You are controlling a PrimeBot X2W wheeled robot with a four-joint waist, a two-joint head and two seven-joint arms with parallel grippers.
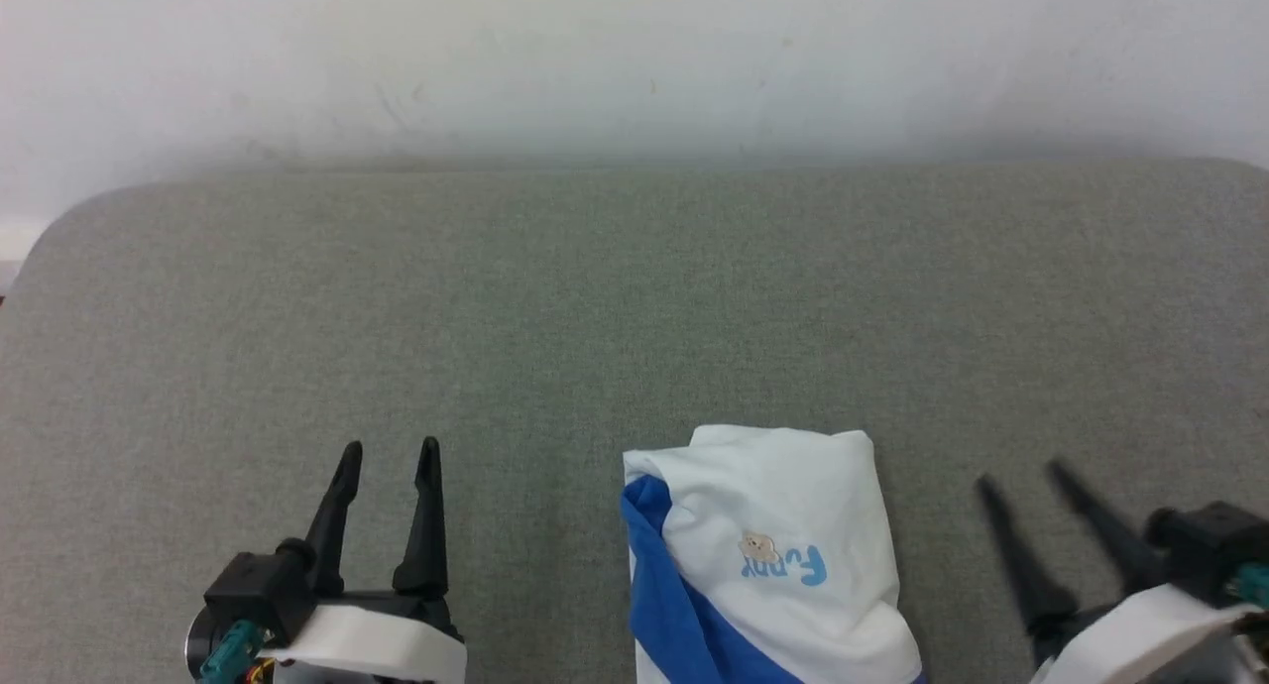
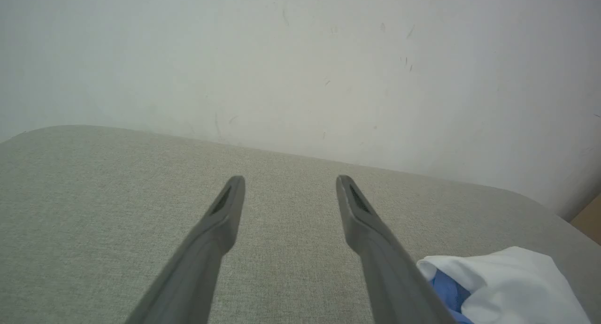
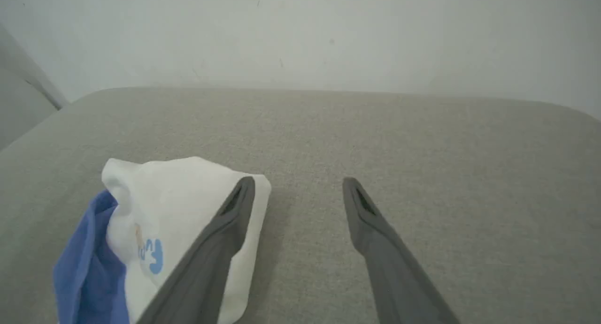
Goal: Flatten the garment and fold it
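Surface [image 1: 595, 307]: grey-green woven fabric pad, rounded far corners, far edge against the wall.
Wall [image 1: 634, 59]: plain white, faint scuff marks.
Garment [image 1: 773, 555]: bunched at the pad's near edge, between both grippers, touching neither.
Left gripper [image 1: 391, 446]: fingers spread, empty.
Right gripper [image 1: 1019, 474]: fingers spread, empty, blurred.

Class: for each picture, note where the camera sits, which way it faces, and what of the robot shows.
Head view: up high, facing forward and down at the garment on the grey surface; left claw and right claw show below.
Left wrist view: on the left arm, facing the wall along its fingers.
Right wrist view: on the right arm, likewise.
Shared: both wrist views catch the garment.
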